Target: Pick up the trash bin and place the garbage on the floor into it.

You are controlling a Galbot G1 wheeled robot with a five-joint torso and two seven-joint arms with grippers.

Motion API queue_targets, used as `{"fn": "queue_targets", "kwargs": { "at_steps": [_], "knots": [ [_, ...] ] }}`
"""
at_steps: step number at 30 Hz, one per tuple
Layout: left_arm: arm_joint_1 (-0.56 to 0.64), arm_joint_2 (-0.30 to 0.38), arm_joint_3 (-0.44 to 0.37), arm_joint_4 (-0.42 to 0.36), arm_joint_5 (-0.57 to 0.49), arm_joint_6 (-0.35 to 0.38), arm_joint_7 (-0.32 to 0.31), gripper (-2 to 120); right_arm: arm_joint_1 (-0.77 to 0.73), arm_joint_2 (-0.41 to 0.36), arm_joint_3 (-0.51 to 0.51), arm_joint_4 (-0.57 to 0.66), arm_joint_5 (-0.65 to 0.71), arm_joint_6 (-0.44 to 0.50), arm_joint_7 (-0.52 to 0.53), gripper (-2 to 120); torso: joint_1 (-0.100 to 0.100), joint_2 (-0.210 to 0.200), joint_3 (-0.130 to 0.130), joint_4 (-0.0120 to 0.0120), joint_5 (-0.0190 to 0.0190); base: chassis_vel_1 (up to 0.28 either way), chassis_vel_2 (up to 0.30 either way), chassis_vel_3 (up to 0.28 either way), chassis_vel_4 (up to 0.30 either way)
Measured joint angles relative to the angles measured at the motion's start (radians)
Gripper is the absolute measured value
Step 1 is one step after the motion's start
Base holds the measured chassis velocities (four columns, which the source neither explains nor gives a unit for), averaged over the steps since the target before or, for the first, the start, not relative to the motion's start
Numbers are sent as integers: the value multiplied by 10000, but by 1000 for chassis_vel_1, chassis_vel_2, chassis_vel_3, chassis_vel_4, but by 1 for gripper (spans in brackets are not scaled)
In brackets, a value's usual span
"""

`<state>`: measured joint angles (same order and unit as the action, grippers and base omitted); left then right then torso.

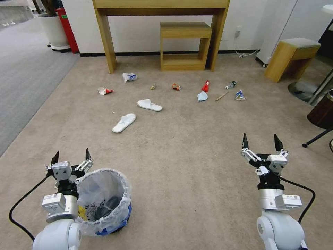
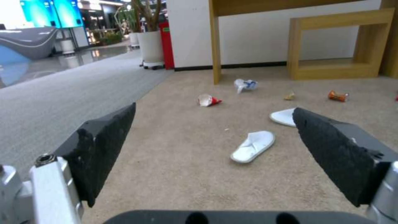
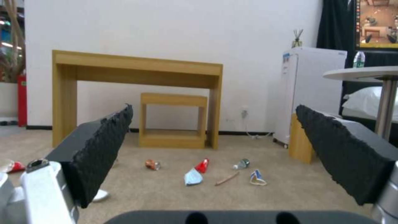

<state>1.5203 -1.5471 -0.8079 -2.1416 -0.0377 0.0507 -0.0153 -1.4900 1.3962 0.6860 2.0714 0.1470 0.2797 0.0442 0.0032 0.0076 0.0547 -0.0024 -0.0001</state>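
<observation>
Beside your spread, empty left end effector stands the trash bin on the floor; clamp its near rim squarely, right end effector open, garbage ahead.

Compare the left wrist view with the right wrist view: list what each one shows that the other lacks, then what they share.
Left wrist only: the open left gripper, a slipper lying whole on the beige floor, a white-blue bag, the grey carpet and a planter.

Right wrist only: the open right gripper, a red wrapper, pale tissue, a wooden stick, a small bottle, a blue-white cup, a white cabinet and a round table.

Both: the wooden desk, the stool under it and the orange wrapper.
</observation>
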Motion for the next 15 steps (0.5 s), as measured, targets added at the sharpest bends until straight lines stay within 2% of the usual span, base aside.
{"fn": "queue_targets", "kwargs": {
  "at_steps": [15],
  "knots": [
    [1, -12, 26, 74, 13, -62, 17, 100, 7, -25, 133, -45, 57, -70, -117, 97, 0, 0, 0, 0, 1, 8, 10, -11, -10]
  ]
}}
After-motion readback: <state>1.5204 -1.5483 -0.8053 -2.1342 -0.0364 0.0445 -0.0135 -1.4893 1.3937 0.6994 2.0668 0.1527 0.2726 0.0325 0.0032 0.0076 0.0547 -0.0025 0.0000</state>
